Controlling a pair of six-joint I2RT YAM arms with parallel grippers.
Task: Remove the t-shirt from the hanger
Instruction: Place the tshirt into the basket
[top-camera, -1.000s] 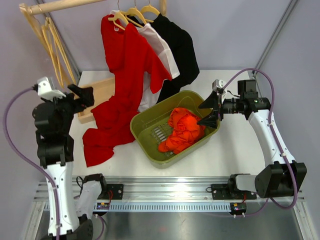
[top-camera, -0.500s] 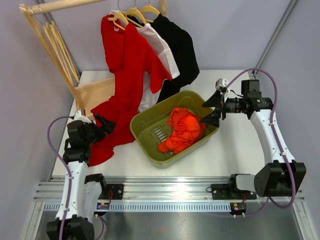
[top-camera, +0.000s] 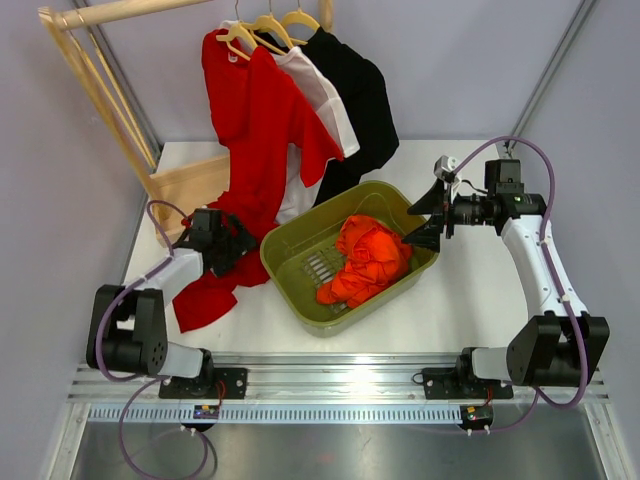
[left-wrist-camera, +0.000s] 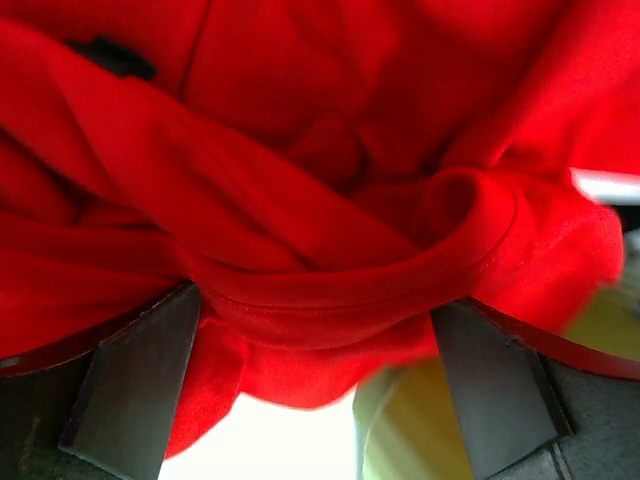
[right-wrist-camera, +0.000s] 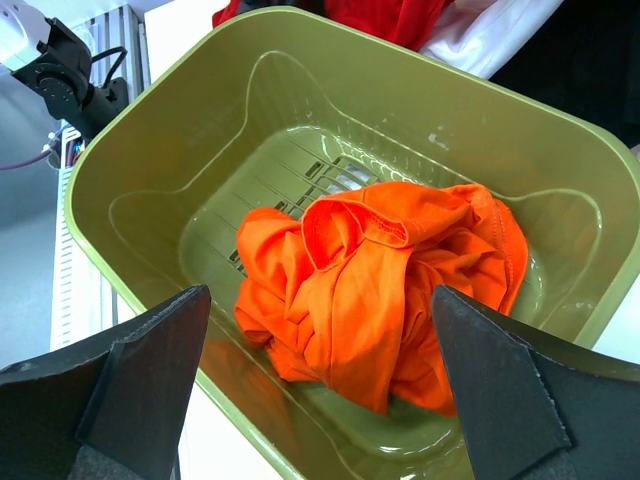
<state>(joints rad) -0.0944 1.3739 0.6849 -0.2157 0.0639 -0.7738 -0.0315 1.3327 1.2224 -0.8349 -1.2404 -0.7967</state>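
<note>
Red t-shirt (top-camera: 255, 120) hangs on its hanger (top-camera: 238, 38), hem trailing onto the table (top-camera: 450, 290). Your left gripper (left-wrist-camera: 320, 310) gapes wide around that hem, seemingly placed to pinch and tug. Your right gripper (top-camera: 425, 215) hovers wide above the basket (right-wrist-camera: 200, 130).

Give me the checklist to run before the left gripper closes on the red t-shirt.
1. Left gripper open: ok.
2. Fold of the red t-shirt between its fingers: ok, per the left wrist view.
3. Red t-shirt off the hanger: not ok, it hangs there.
4. Right gripper open, empty, over the basket: ok.
5. Bare basket floor beside the orange shirt: ok.
6. Hanger hook's seat: cannot tell, cut off at the top edge.
</note>
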